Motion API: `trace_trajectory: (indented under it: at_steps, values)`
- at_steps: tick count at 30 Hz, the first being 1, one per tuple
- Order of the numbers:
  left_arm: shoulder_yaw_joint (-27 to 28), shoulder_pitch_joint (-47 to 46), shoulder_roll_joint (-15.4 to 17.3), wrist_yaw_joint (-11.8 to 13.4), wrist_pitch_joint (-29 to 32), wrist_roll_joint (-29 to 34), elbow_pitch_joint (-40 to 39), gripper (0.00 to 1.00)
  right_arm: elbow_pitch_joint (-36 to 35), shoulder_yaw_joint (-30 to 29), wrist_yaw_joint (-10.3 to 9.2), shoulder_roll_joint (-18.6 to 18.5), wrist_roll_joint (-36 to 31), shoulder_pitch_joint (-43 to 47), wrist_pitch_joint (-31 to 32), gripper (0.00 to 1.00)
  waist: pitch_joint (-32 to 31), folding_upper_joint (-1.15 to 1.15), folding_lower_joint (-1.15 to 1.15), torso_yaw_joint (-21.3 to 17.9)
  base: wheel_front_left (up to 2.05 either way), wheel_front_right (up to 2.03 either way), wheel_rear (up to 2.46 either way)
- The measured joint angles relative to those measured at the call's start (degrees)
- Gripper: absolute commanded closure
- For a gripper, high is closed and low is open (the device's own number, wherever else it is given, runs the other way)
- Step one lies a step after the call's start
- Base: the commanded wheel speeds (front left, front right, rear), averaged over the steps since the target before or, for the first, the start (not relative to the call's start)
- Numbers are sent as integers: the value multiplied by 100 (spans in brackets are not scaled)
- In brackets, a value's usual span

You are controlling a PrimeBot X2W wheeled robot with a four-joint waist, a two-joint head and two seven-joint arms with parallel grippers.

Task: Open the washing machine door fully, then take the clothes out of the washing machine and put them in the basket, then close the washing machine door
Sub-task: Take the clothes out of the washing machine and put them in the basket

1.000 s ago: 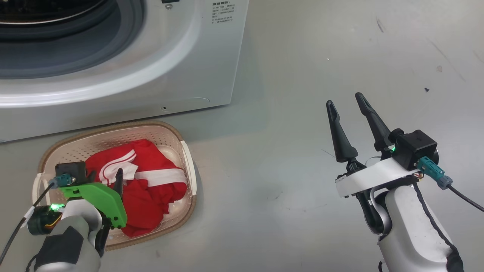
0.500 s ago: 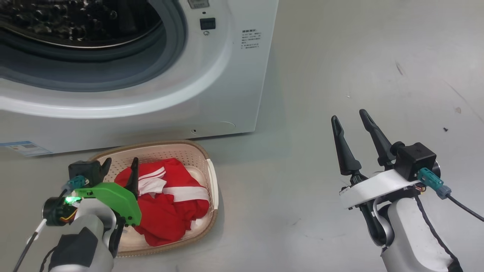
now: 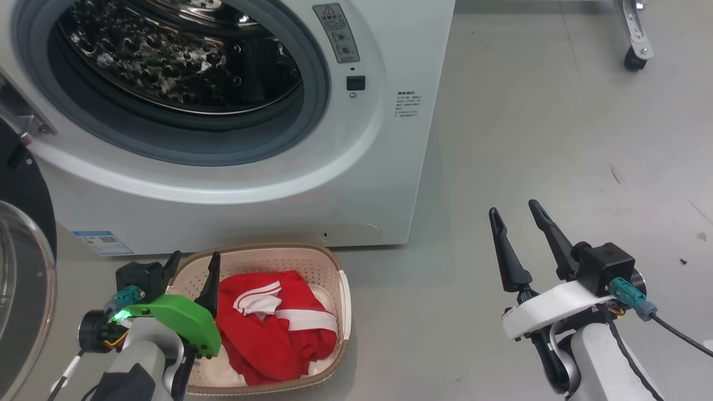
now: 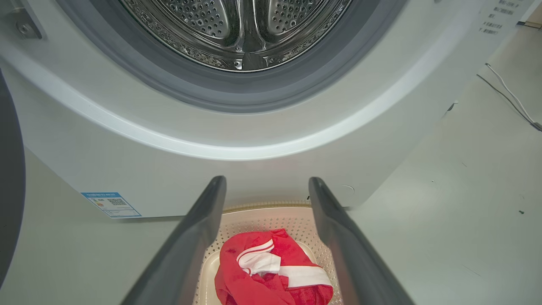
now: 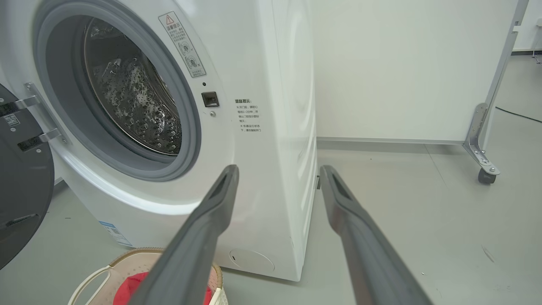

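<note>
L gripper (image 3: 195,255) at 7 o'clock, jaws spread wide, empty, by the basket (image 3: 312,259) left rim. R gripper (image 3: 512,208) at 4 o'clock, wide, empty, over floor (image 3: 557,139). Clothes (image 3: 278,328) lie in basket below washing machine (image 3: 384,167); door (image 3: 22,267) swung open at 9 o'clock.

You see red striped clothes (image 3: 267,340) heaped in the cream basket (image 3: 289,260) before the washing machine (image 3: 362,167), door (image 3: 25,195) swung open.
</note>
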Motion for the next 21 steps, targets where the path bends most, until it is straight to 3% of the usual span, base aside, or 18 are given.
trace_trajectory:
  at_steps: [11,21]
  values:
    - [375,594,73,0,1,-37,-1222,0,26,56,1,1,3,281,0,0,-554,0,0,217,0,0,0]
    - [531,1137,80,0,1,-24,-2074,0,-57,30,0,4,4,374,0,0,-689,0,0,273,0,0,0]
